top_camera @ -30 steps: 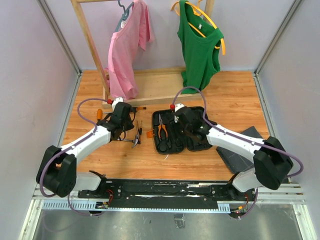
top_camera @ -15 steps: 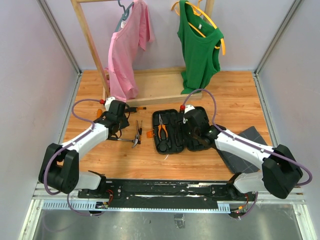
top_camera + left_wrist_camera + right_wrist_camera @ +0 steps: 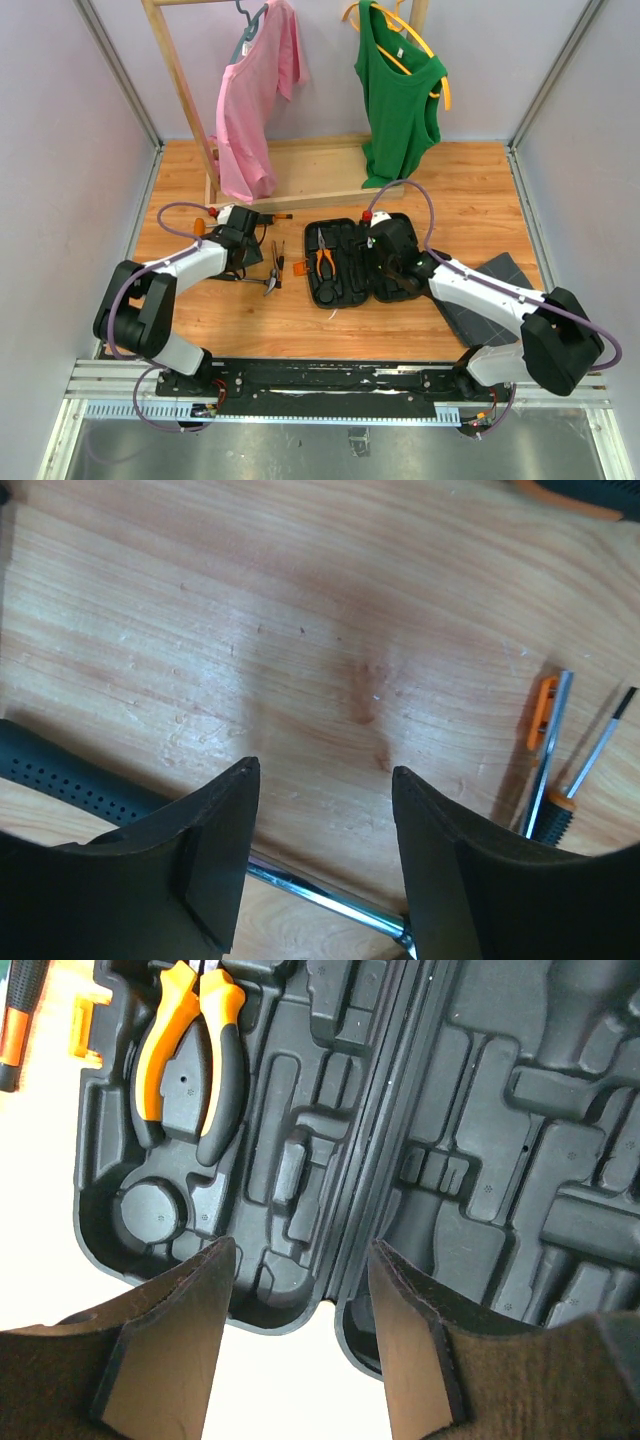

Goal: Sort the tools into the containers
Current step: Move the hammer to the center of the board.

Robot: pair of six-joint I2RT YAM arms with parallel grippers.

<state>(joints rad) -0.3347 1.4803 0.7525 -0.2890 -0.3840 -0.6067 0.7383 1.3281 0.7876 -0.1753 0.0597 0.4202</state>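
The black tool case [image 3: 345, 292] lies open on the wooden floor, with orange-handled pliers [image 3: 325, 262] seated in its left half. In the right wrist view those pliers [image 3: 190, 1050] sit at the upper left and my right gripper [image 3: 300, 1250] hangs open over the case's hinge [image 3: 385, 1110], holding nothing. Left of the case lie a black-handled hammer [image 3: 262, 282] and thin screwdrivers [image 3: 279, 256]. My left gripper [image 3: 325, 770] is open just over the hammer's steel shaft [image 3: 320, 895], which crosses under both fingers; its black grip [image 3: 70, 780] shows at the left. A screwdriver [image 3: 590, 765] lies to the right.
A wooden clothes rack [image 3: 300, 165] with a pink shirt [image 3: 250, 100] and a green top [image 3: 400, 95] stands at the back. A dark grey flat tray [image 3: 490, 305] lies under the right arm. A small orange item [image 3: 200, 226] rests by the left wrist.
My left gripper's jaws have spread wider over the hammer, and its arm has lowered toward it. The right gripper shifted slightly right over the case, then held still.
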